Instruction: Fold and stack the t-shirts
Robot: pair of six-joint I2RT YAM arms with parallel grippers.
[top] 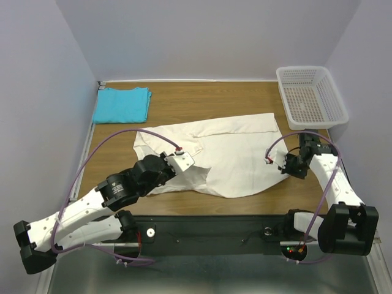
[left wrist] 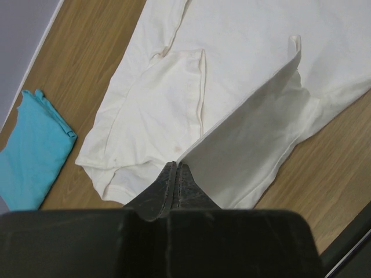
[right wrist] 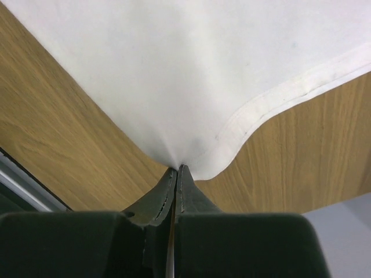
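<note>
- your cream-white t-shirt (top: 226, 156) lies spread, partly rumpled, across the middle of the desk (top: 202, 101).
- your left end effector (left wrist: 177, 169) is at that shirt's near left edge, closed all the way on a fold of its cloth, which lifts off the desk toward it.
- your right end effector (right wrist: 176, 171) is at the shirt's right edge, pinched tight on a hemmed corner.
- the turquoise t-shirt (top: 122, 105) lies folded, well apart beyond the cream shirt's far left corner.
- a white mesh basket (top: 309, 98) stands beyond the cream shirt's far right corner.
</note>
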